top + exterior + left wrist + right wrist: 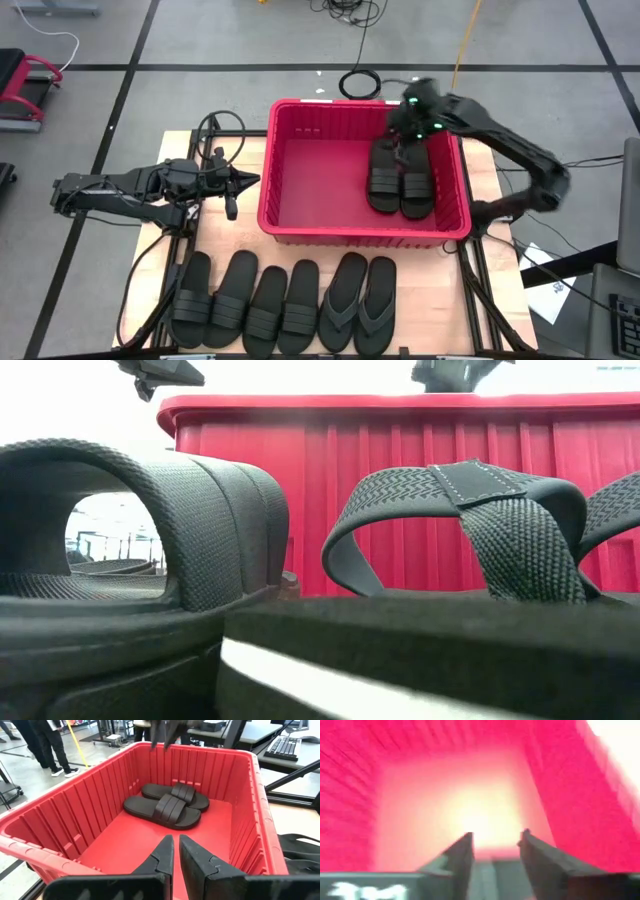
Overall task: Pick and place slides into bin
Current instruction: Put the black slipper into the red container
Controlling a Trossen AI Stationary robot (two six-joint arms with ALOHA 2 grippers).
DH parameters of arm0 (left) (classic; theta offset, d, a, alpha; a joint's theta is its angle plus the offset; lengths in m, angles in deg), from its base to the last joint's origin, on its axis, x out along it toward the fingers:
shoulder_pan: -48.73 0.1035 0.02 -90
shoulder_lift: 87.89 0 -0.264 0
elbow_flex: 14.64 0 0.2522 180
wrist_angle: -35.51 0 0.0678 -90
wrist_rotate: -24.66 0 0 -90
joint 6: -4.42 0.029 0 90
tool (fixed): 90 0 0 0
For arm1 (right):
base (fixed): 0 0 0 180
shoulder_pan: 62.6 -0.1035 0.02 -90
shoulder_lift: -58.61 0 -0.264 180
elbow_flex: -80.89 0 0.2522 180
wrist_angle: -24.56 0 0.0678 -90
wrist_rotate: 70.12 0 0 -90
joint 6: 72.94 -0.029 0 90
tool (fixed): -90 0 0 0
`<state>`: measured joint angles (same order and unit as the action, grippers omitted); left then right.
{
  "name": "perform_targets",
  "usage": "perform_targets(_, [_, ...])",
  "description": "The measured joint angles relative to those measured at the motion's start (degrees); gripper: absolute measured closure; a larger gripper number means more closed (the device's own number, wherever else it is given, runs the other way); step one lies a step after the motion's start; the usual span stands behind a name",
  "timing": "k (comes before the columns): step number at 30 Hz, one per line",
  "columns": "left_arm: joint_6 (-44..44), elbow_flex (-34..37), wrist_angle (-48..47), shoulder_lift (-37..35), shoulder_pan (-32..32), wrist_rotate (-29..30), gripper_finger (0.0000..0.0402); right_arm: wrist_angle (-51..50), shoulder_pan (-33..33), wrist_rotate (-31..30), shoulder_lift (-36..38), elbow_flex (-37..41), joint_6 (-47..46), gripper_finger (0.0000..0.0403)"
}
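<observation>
The red bin [300,228] stands mid-table. Two black ribbed-strap slides [400,180] lie flat side by side on its floor at the right; they also show in the left wrist view [170,805]. Several more slides lie in a row on the table's near side: ribbed-strap ones [250,305] and two thong flip-flops [360,305]. My right gripper [405,135] is open and empty above the bin's far right part, over the far ends of the two slides; its wrist view [496,837] shows the red inside and, between the fingers, the dark slides. My left gripper [176,847] is shut and empty just outside the bin's left wall [250,182].
The bin's ribbed near wall [400,450] rises behind the row of slides in the low view. Black cables [215,130] lie at the table's far left. People stand in the room beyond the table [45,745]. The bin's left half floor [320,180] is bare.
</observation>
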<state>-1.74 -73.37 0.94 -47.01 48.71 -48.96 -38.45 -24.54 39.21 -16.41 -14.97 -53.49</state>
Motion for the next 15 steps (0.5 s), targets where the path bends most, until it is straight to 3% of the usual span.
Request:
perform_targets(4, [-0.1,0.0,1.1,0.0,0.0,-0.9,0.0376,8.6,-5.0,3.4,8.2,0.0,-4.1,0.0382])
perform_targets(7, [-0.1,0.0,1.6,0.0,0.0,-0.9,0.0376,11.0,-8.6,4.0,12.5,0.0,-5.5,0.039])
perform_targets(11, [-0.2,0.0,1.8,0.0,0.0,-0.9,0.0376,10.9,-13.6,10.5,15.8,0.0,-7.6,0.0401])
perform_targets(15, [-2.2,0.0,2.6,0.0,0.0,0.2,0.0376,11.4,-20.3,11.0,17.1,1.1,-9.7,0.0401])
